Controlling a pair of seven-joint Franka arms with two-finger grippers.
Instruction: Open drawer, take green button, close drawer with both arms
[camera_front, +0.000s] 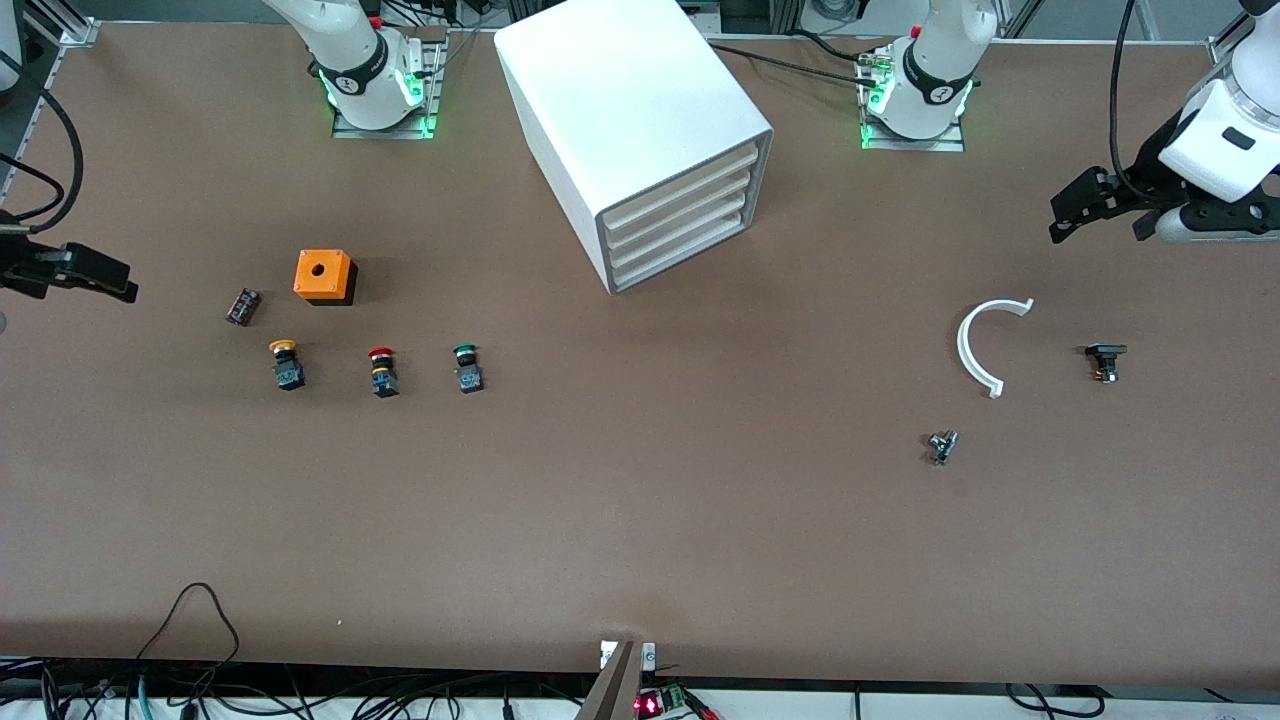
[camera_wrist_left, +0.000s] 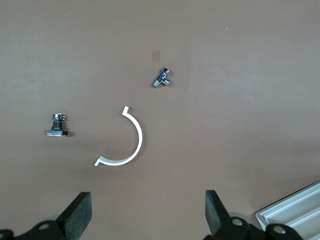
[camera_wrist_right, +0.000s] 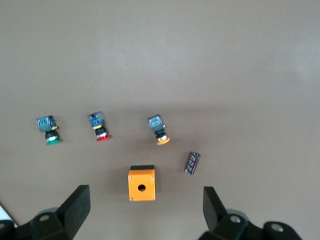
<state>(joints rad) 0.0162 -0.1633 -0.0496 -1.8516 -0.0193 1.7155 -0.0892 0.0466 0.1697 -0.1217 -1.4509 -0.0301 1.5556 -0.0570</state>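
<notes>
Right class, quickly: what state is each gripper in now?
Left gripper: open, holding nothing, over bare table at the left arm's end.
Right gripper: open, holding nothing, at the right arm's end.

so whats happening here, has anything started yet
Nothing is being handled. The cabinet has all its drawers shut, including the bottom drawer. The green button sits on the table beside the red and yellow ones. The left gripper hangs open over the white arc piece's end of the table; the right gripper hangs open over the orange box.
</notes>
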